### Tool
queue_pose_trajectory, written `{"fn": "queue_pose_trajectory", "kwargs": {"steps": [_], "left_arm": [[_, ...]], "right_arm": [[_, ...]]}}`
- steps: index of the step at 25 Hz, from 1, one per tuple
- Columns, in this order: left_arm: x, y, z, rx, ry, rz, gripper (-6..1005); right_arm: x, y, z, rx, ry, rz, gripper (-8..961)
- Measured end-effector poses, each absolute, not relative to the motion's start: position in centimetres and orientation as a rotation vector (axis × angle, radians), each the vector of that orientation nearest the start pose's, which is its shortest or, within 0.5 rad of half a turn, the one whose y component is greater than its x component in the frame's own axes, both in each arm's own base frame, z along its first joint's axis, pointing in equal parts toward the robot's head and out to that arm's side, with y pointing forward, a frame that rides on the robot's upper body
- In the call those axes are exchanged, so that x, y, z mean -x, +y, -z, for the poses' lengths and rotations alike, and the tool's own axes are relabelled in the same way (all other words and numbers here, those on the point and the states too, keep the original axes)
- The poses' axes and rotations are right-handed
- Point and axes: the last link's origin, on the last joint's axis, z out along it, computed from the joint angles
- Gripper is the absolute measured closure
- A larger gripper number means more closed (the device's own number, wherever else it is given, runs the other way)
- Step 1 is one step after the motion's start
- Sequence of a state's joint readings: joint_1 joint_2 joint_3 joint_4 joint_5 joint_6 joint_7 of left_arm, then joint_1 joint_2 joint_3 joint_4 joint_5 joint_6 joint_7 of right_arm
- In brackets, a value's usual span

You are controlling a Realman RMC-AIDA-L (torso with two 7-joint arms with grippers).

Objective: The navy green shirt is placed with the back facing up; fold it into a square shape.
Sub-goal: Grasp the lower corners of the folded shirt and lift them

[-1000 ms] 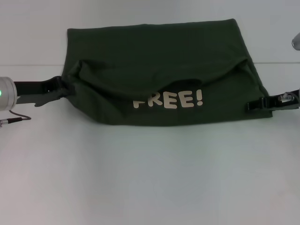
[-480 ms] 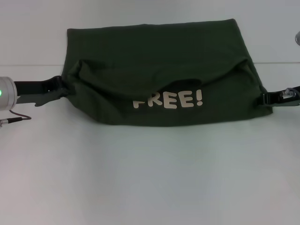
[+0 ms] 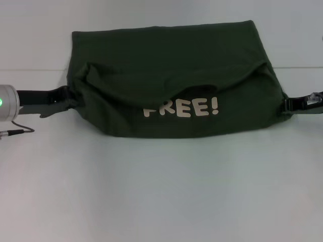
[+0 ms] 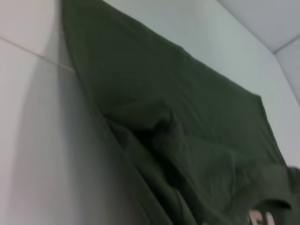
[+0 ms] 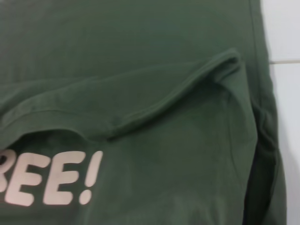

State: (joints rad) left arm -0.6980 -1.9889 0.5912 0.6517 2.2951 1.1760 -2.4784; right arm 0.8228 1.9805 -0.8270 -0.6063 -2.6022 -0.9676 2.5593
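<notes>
Navy green shirt [image 3: 171, 75] lies across the white table [image 3: 161, 191], already doubled over so that the near flap shows its cream "FREE!" lettering [image 3: 181, 108] face up, with a loose collar ridge bulging just behind it. We have the left gripper [image 3: 64, 97] at the shirt's left edge and the right gripper [image 3: 286, 106] at its right edge, each touching or tucked into the cloth, the left one shut and the right one closing. To fold well, we judge both sides should move evenly and low, keeping the edges level so the bulge flattens rather than bunches. The shirt's long axis runs left to right across the table, lettering reading upright toward us, the straight far edge away from the robot.
</notes>
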Motion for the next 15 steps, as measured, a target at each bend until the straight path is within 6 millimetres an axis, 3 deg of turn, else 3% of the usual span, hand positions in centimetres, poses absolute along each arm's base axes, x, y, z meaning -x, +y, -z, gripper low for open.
{"fn": "queue_pose_trajectory", "kwargs": {"steps": [6,15], "left_arm": [[28.2,39.3,-5.7,2.081,-1.813,0.465,992],[29.1,33.4,-7.4,2.271,-1.939,0.256,992]], "right_arm": [[-26.9,42.6,-4.6,2.127,1.504,0.018,896],[-27.7,37.2,-7.1,2.33,1.641,0.085,881]]}}
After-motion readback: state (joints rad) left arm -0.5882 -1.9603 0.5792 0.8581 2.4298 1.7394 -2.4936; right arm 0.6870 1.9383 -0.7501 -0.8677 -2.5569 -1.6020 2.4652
